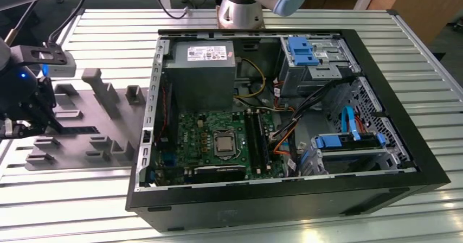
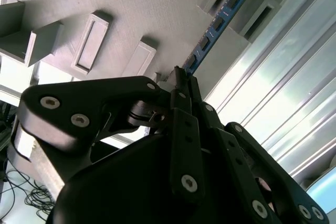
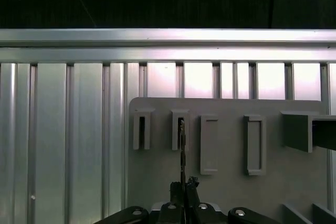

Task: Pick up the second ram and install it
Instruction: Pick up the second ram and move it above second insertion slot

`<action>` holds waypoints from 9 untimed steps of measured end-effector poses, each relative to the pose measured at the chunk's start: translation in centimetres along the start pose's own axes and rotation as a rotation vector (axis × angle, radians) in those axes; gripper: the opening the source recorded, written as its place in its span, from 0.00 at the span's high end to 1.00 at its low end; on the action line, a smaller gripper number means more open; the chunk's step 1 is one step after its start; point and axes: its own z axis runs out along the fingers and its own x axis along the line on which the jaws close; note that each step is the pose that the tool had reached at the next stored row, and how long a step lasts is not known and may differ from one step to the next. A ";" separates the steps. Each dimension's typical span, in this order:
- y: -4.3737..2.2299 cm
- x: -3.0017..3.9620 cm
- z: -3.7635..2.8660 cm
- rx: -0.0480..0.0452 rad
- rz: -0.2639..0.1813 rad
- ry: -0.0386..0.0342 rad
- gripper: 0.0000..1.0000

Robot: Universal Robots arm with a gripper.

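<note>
1. Gripper [image 2: 181, 77] jaws were clamped on one end of the second ram [image 2: 215, 24].
2. Ram's far end was in the air above the grey holder [image 2: 131, 3], beside the open PC case [image 1: 289, 199].

Raised blocks [image 1: 97, 85] of the grey holder [image 1: 76, 106] hem the gripper [image 3: 182, 186], clamped on the second ram [image 2: 218, 22]; in the exterior view the computer case [image 1: 289, 199] walls off the holder's 3 o'clock (just beside it), with bare slatted table [image 1: 65, 199] open at 6 o'clock.
</note>
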 end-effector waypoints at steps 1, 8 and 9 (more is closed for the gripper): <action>0.00 0.00 -0.09 0.0000 0.000 0.0000 0.86; 0.00 -0.01 -0.28 0.0000 0.000 0.0000 0.86; 0.00 -0.01 -0.28 0.0001 0.000 0.0000 0.86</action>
